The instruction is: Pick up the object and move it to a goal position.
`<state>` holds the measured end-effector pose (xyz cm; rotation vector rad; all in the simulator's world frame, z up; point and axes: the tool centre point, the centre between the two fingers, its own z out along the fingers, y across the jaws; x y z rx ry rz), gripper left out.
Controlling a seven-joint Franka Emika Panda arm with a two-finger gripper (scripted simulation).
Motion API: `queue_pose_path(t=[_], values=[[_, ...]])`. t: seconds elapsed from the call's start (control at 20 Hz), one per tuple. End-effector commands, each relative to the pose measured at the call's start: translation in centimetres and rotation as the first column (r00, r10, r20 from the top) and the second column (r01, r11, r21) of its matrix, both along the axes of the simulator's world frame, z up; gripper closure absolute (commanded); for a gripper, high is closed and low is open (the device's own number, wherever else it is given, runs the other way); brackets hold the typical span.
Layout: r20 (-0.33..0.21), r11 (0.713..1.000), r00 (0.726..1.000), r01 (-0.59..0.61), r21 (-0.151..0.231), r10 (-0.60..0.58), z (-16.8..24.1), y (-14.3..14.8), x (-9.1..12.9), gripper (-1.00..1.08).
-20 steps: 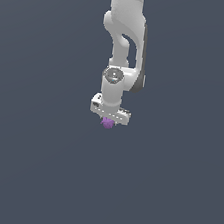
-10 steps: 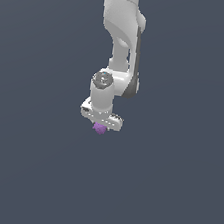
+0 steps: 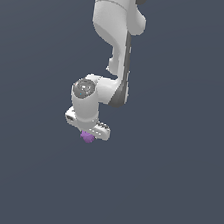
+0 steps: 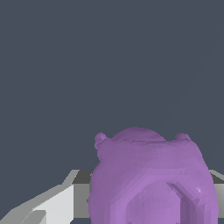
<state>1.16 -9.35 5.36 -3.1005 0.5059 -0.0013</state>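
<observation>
The object point(image 3: 86, 137) is a tiny purple lumpy blob peeking out under the white hand of the arm in the exterior view. My gripper point(image 3: 87, 136) is shut on it and carries it in mid-air. The hand tilts down toward the exterior view's right. In the wrist view the purple object point(image 4: 151, 179) fills much of the picture, with a white finger point(image 4: 52, 205) beside it. The other finger is mostly hidden behind the blob.
A plain dark grey background point(image 3: 173, 193) surrounds the arm. The white arm point(image 3: 115, 33) reaches down from above.
The arm has swung toward the exterior view's left and the hand has tilted, carrying the purple object along with it.
</observation>
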Motion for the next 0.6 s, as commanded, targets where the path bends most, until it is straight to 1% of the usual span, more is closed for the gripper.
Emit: queue_pose_path(t=[0.0,0.3,0.55], values=[[0.000,1.000,1.000,-0.001,0.000,0.001,0.1,-1.1,1.4,1.08],[0.000,1.000,1.000,-0.001,0.000,0.001,0.4,-3.3,4.2,1.08],[0.000,1.000,1.000,-0.001,0.000,0.001,0.6,-4.5,5.8,1.08]])
